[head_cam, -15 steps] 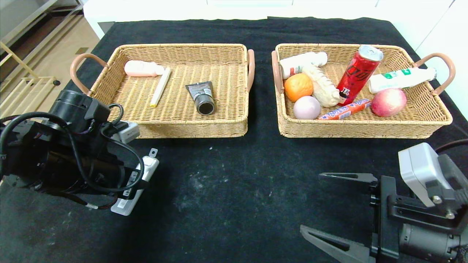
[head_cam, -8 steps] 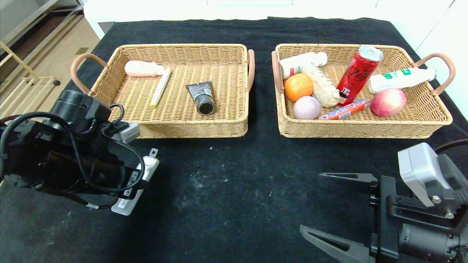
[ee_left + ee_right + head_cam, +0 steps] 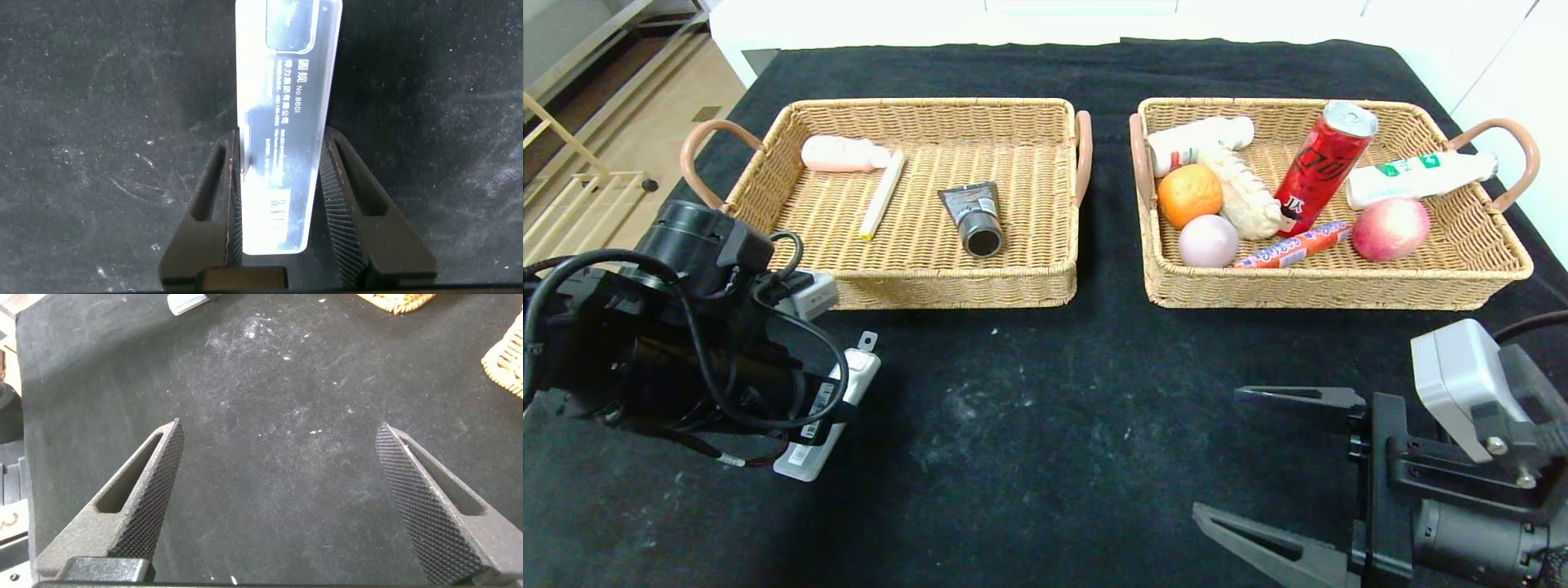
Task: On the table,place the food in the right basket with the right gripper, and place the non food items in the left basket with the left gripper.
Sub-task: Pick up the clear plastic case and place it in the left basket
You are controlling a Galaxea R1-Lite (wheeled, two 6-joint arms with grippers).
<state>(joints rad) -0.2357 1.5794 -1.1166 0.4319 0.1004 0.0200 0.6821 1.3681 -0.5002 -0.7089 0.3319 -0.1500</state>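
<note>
Left gripper fingers pinching plastic case, still down at counter; last non-food. Right gripper parked, fingers spread.

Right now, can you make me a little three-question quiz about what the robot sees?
1. True or false: the left pincer is around the clear plastic case.
2. Which basket holds the red can: A left basket, B right basket?
3. Fill in: the right pincer is wide ____ over the black table.

Key: 1 true; 2 B; 3 open.
</note>
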